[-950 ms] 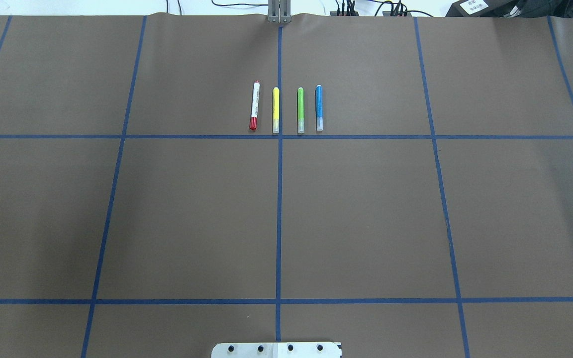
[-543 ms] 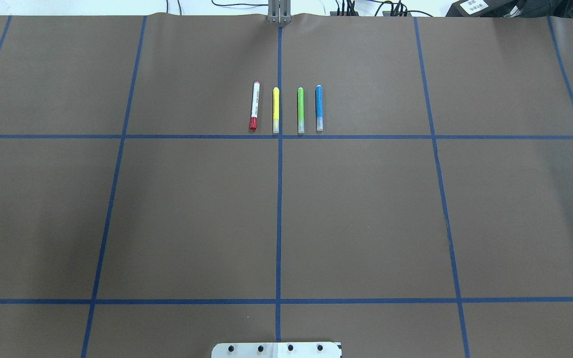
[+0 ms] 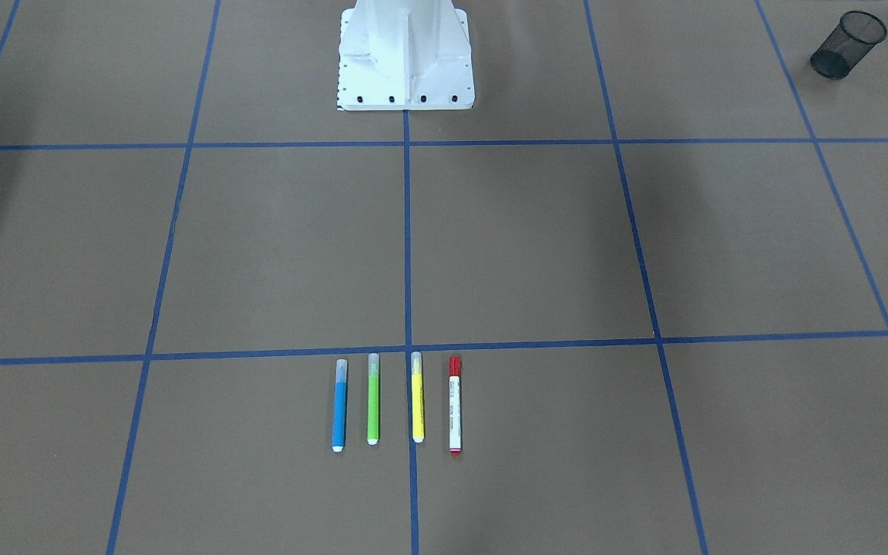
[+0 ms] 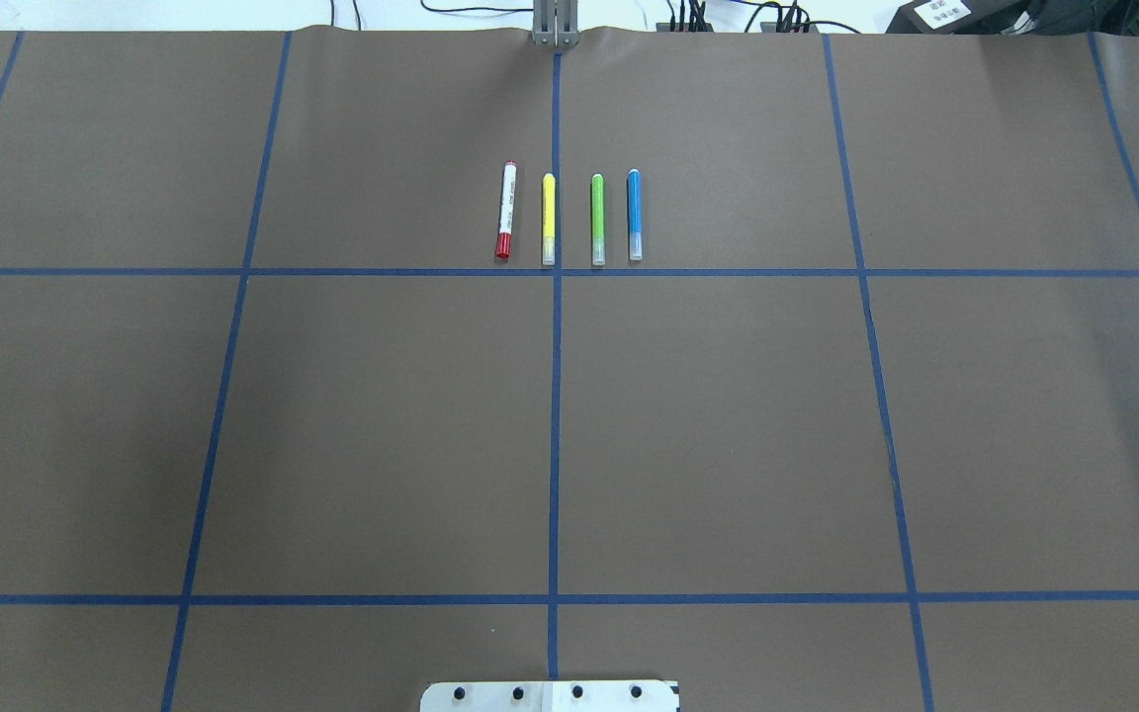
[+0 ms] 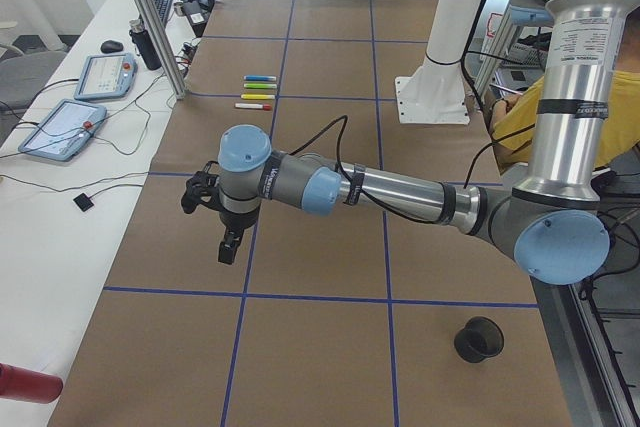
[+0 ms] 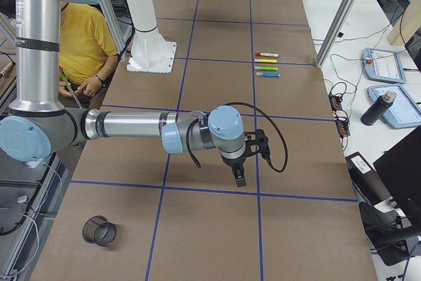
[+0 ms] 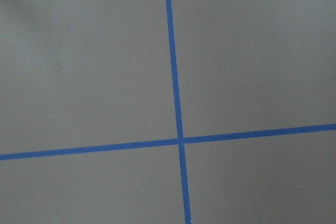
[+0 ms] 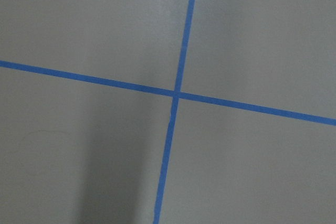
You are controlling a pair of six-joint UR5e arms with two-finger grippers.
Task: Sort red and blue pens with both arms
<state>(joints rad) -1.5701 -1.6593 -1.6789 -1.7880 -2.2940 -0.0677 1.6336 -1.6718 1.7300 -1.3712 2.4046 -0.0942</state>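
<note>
The red pen [image 4: 505, 211], white-barrelled with a red cap, lies leftmost in a row of pens at the table's far middle; it also shows in the front view [image 3: 454, 405]. The blue pen [image 4: 634, 215] [image 3: 339, 405] lies at the row's other end. Both arms appear only in the side views. My left gripper [image 5: 228, 247] hangs over the brown table near its left end, far from the pens. My right gripper [image 6: 241, 178] hangs likewise near the right end. I cannot tell whether either is open or shut. The wrist views show only blue tape lines.
A yellow marker [image 4: 548, 219] and a green marker [image 4: 597, 219] lie between the two pens. A black mesh cup [image 3: 847, 45] stands upright on the robot's left, and another mesh cup [image 6: 99, 229] on its right. A person in a yellow shirt [image 6: 79, 37] sits behind the robot's base [image 3: 405, 58].
</note>
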